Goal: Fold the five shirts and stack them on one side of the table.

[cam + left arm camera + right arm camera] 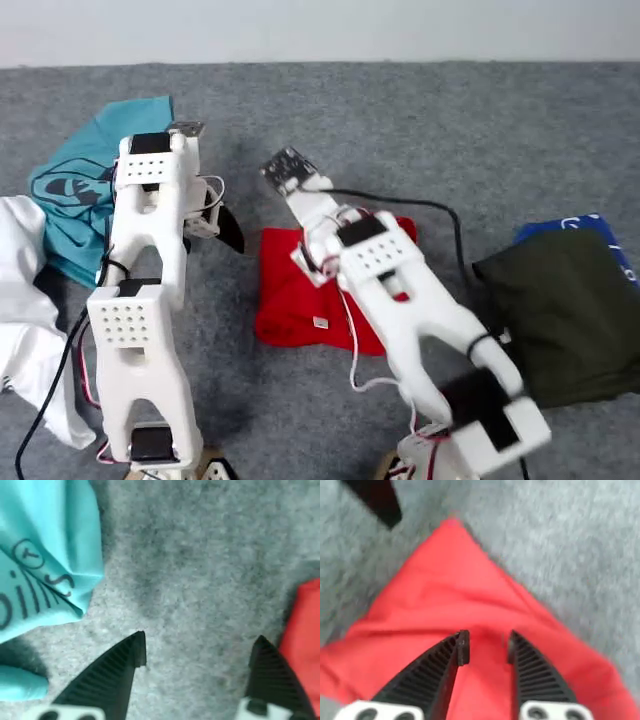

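High view detail: a dark printed emblem is seen on the teal shirt [90, 195] and a small white label [320, 322] on the red shirt [295, 300]; neither can be read. Dark lettering on the teal shirt is shown closer in the left wrist view. A white shirt [25, 330] lies beyond the teal one, away from the red shirt. A dark green shirt [570, 310], partly covering a blue shirt [590, 228], lies on the red shirt's other side. The left gripper [200, 642] is held over the grey worktop [200, 555] between the teal and red shirts, jaws spread wide and empty. The right gripper [488, 640] is held over the red shirt, jaws narrowly parted; contact with the cloth cannot be told.
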Controlling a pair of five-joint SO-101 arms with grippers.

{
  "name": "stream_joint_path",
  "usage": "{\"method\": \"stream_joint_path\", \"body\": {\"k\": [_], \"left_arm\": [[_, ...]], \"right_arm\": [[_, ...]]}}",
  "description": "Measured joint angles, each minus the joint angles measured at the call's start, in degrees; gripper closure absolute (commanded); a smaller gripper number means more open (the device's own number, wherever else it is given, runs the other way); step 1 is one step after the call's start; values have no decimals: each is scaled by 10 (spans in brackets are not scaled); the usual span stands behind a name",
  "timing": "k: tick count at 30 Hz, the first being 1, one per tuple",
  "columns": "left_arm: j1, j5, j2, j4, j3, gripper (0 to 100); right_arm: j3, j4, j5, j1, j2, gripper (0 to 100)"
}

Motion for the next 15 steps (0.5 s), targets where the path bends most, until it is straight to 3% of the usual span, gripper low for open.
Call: {"method": "stream_joint_path", "body": {"k": [8,15], "left_arm": [[1,-2,45,-2,0,675],[1,1,66,-14,-3,675]], "right_arm": [[-37,17,0,-1,61,817],[-37,17,0,-1,63,864]]}}
